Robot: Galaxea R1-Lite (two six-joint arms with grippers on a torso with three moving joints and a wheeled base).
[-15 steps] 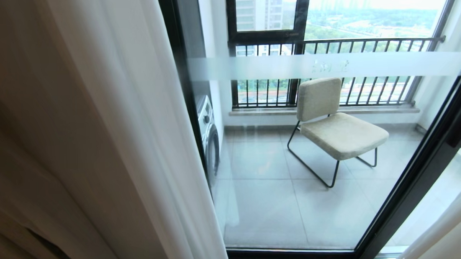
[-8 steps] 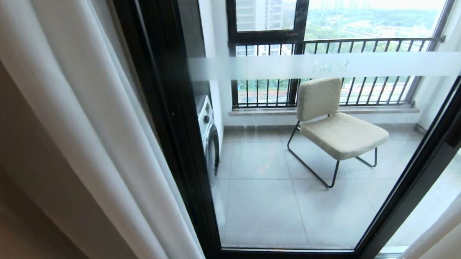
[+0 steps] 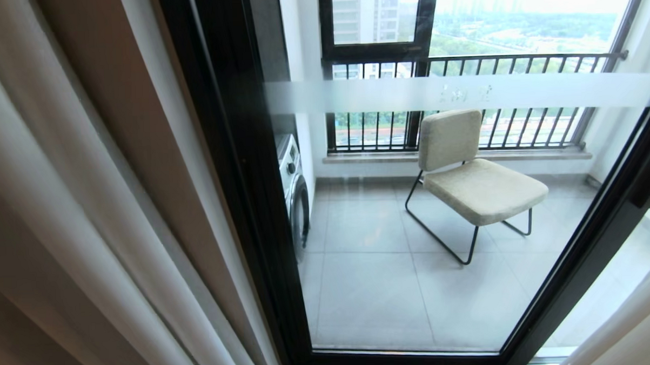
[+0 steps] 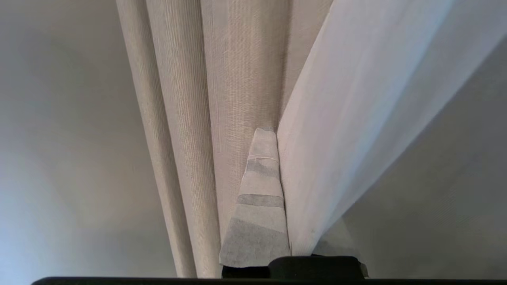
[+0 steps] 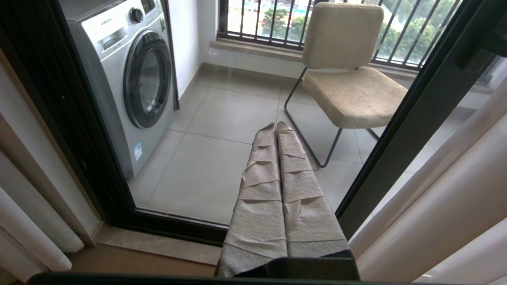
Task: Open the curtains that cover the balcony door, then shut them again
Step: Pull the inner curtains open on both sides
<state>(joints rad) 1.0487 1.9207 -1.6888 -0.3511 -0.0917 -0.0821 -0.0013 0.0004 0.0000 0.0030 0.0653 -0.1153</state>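
My left gripper (image 4: 273, 158) is clamped on the sheer white layer (image 4: 356, 118) of the curtains, right where it meets the beige-grey woven folds (image 4: 237, 79). Only one taped finger (image 4: 259, 206) shows; the sheer hides the other. My right gripper (image 5: 276, 130) is pinched together with nothing in it, parked low and pointing at the glass.

From the head cam neither arm shows. The left curtain panel (image 3: 61, 213) is bunched off to the left edge and the balcony door (image 3: 237, 153) glass is pretty much bare, so I'd say the opening half is nearly done on this side. Next move, as I read it: finish the sweep, then drag the same edge back across the glass. That needs a firm hold, because thin sheer could slip out of the fingers.

Count time:
- curtain panels: two, the second one (image 3: 632, 323) just peeking in at the lower right
- beige chair (image 3: 465, 172): one, out on the balcony
- washing machine (image 5: 130, 79): one, just behind the door frame
- frosted band (image 3: 462, 94) on the glass: one
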